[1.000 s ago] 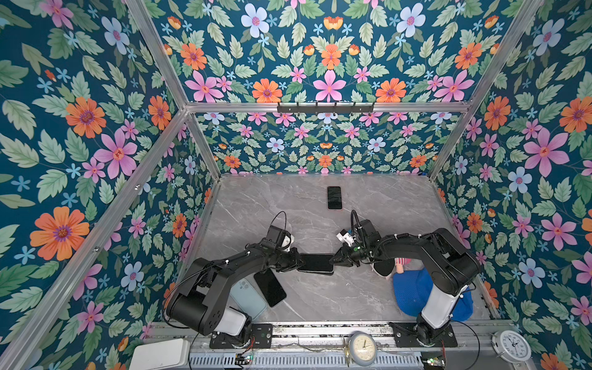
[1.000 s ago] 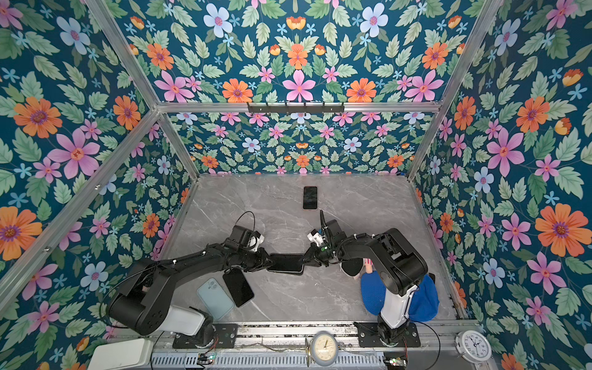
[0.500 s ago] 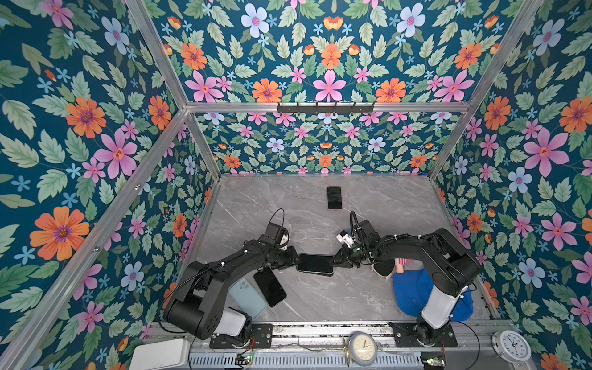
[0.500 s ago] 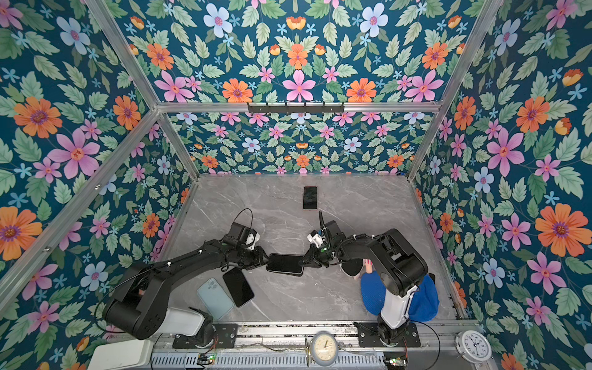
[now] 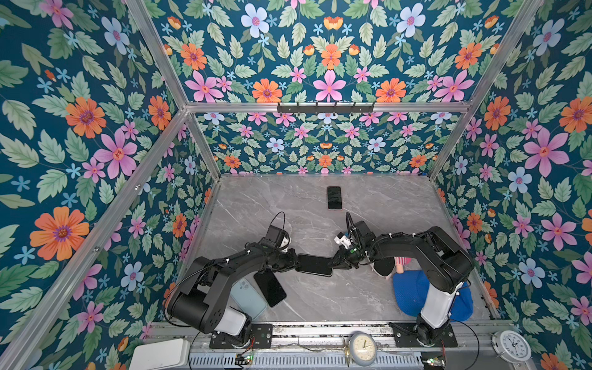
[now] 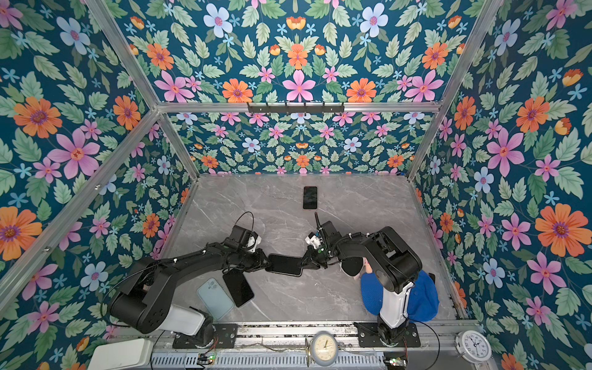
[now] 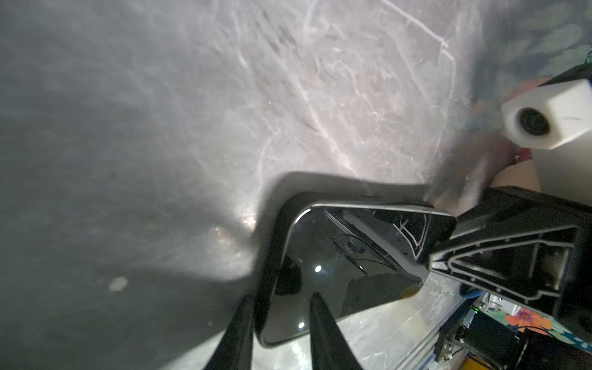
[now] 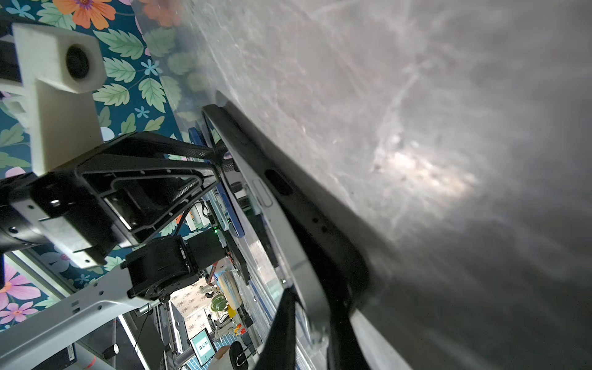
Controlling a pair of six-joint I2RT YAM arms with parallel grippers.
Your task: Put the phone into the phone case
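A black-screened phone (image 5: 315,264) with a silver rim sits partly in a black phone case (image 7: 272,243) and is held level just above the table's middle in both top views. My left gripper (image 5: 296,261) is shut on its left end, with one finger on the case's back and the other on the screen (image 7: 320,256). At the opposite end my right gripper (image 5: 334,261) is shut on phone and case. In the right wrist view the case's side wall (image 8: 307,205) stands a little off the phone's silver edge (image 8: 288,243).
A second black phone (image 5: 270,286) and a pale blue one (image 5: 248,298) lie under the left arm. A third phone (image 5: 334,197) lies far back. A blue cap (image 5: 413,294) and a small doll (image 5: 384,266) lie by the right arm's base. Two clocks stand on the front rail.
The left gripper loosened and drew back slightly at the phone's left end, then closed on it again. The phone and the right gripper have hardly moved.
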